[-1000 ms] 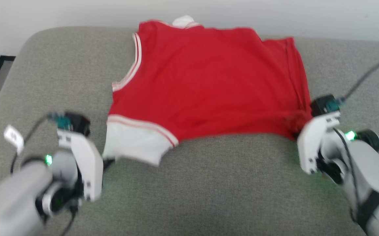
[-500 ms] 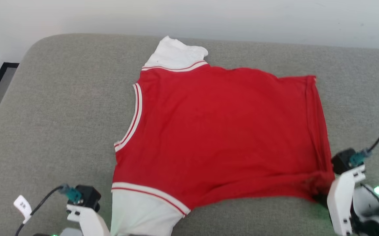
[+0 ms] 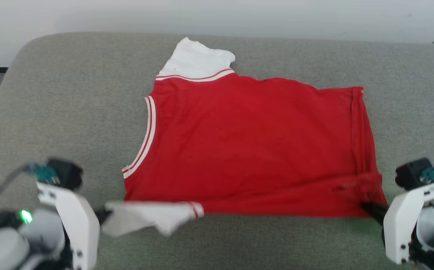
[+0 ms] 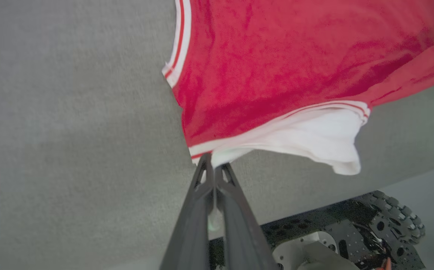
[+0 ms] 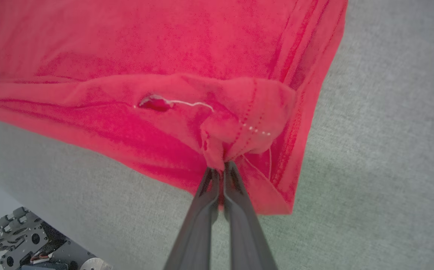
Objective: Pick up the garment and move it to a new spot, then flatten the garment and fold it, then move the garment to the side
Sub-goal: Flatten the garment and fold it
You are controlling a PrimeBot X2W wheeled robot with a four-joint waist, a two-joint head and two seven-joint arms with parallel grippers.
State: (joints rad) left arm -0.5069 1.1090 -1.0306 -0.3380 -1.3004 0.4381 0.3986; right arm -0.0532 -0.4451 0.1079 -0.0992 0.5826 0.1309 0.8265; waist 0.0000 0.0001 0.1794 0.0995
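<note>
The garment (image 3: 254,142) is bright red with white panels and red-and-white striped trim, spread over a grey cushion. Its far part lies flat; its near edge is raised off the surface. My left gripper (image 3: 102,215) at the lower left is shut on the near white panel (image 3: 145,219). In the left wrist view the left gripper (image 4: 213,165) pinches the white panel's edge beside the striped seam of the garment (image 4: 277,67). My right gripper (image 3: 368,207) at the lower right is shut on the near red corner. The right wrist view has the right gripper (image 5: 222,167) pinching bunched cloth of the garment (image 5: 145,56).
The grey cushion (image 3: 70,105) has bare room to the left, right and front of the cloth. A pale wall (image 3: 217,15) runs behind it. The robot's wheeled base (image 4: 352,240) sits below the cushion's near edge.
Both grippers have lifted the garment's near edge, which now folds over toward the far side. The white near panel has gone from lying flat to hanging from the left gripper. The camera has shifted.
</note>
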